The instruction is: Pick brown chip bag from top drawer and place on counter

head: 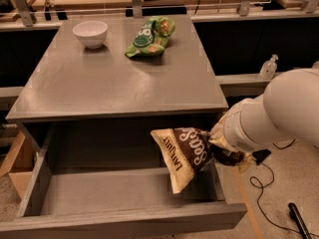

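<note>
Glossy, crinkled brown bag [187,153] tilted above the right side of the open boxy grey drawer [124,218], its right end pinched in the gripper [223,152] of a smooth white arm [279,108], matte flat counter [114,83] beyond, round white bowl [90,33] and crumpled green bag [149,36] at its far edge.

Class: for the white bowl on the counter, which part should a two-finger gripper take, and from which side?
Probably its rim, from above, one finger inside the wall and one outside: the white bowl stands upright and open on the counter. The gripper is over the right end of the top drawer, holding the brown chip bag.
</note>
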You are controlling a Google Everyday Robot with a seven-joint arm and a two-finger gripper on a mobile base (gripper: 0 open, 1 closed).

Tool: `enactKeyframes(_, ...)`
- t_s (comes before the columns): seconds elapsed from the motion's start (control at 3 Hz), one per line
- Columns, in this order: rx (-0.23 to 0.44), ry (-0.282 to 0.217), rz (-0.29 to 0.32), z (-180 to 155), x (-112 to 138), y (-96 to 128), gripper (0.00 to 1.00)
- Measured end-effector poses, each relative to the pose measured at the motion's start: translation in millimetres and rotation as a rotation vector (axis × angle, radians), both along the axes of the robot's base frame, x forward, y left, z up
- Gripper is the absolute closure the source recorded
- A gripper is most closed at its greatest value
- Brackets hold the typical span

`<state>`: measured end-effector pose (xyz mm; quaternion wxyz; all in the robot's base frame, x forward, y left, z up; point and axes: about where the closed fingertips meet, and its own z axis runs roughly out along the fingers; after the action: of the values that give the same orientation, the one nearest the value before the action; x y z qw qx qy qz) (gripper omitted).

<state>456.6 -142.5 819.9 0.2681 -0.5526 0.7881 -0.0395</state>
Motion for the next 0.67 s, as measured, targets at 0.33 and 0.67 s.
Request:
enactKeyframes(0.33,-0.046,-0.055,-0.020,25,-2,-11,1.00)
enactKeyframes(0.67,-0.109,-0.147,-0.042,62,1,-21,1.00)
